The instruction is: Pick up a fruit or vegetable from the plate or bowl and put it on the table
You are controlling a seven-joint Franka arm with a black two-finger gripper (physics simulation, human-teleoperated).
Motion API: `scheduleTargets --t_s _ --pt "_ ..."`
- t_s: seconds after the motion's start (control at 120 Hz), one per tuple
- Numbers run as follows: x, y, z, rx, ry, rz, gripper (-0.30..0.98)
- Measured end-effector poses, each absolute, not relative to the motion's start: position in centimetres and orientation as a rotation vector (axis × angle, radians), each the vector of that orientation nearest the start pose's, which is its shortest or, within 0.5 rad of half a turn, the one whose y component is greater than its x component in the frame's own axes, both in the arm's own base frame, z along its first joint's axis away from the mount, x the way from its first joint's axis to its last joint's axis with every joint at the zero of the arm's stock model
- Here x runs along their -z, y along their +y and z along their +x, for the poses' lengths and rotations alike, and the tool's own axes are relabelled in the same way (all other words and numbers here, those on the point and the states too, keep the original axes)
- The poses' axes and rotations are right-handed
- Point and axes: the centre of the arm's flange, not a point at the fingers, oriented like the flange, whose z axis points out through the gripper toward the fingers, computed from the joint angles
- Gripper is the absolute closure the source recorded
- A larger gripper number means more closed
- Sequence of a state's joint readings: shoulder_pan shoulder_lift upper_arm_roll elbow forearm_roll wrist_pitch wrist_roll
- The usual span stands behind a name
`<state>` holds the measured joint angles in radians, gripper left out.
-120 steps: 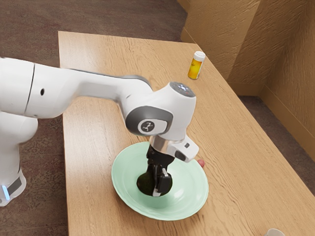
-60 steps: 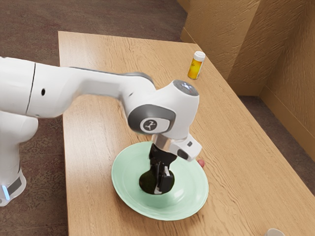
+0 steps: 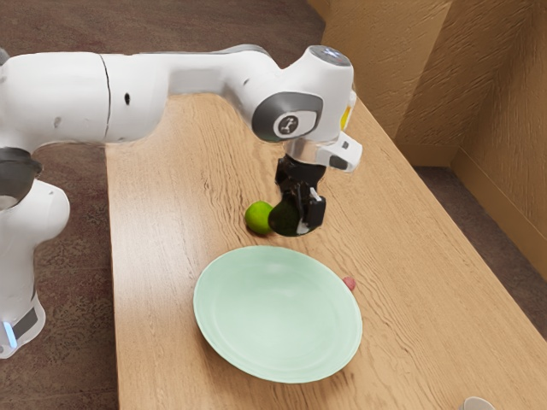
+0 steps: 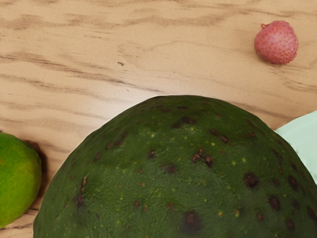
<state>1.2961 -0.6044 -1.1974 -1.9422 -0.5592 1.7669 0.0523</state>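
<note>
Evidently, the tool [image 3: 300,224] held the avocado [image 3: 285,219], opened only to its width, beyond the plate [image 3: 272,309], probably for placing on the desk [image 3: 171,282].

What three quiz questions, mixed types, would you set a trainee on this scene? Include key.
1. True or false: the gripper holds the dark green fruit up off the plate.
2. Multiple choice: what colour is the small bumpy fruit by the plate? A) yellow B) pinkish red C) blue
3. Fill in: the bright green fruit rests on the ____.

Key: 1 true; 2 B; 3 table.
</note>
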Motion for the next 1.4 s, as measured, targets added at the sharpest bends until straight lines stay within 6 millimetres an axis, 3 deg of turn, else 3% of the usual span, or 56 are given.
scheduleTargets --t_s 0.167,0.25,0.508,0.658,0.983,1.067,1.4 --pt "-53.9 -5.8 53.1 0.176 -0.322 -3.130 0.35" --pt "-53.3 -4.0 55.5 0.182 -0.330 -3.125 0.34" --pt "-51.3 -1.8 61.6 0.194 -0.318 -3.123 0.34" --pt "-48.4 0.1 64.0 0.143 -0.341 -3.156 0.35" --pt "-45.6 1.0 65.0 0.087 -0.364 -3.158 0.35" --pt "-45.1 1.0 65.1 0.078 -0.367 -3.158 0.27" --pt "-45.3 0.4 65.5 0.087 -0.356 -3.161 0.21"
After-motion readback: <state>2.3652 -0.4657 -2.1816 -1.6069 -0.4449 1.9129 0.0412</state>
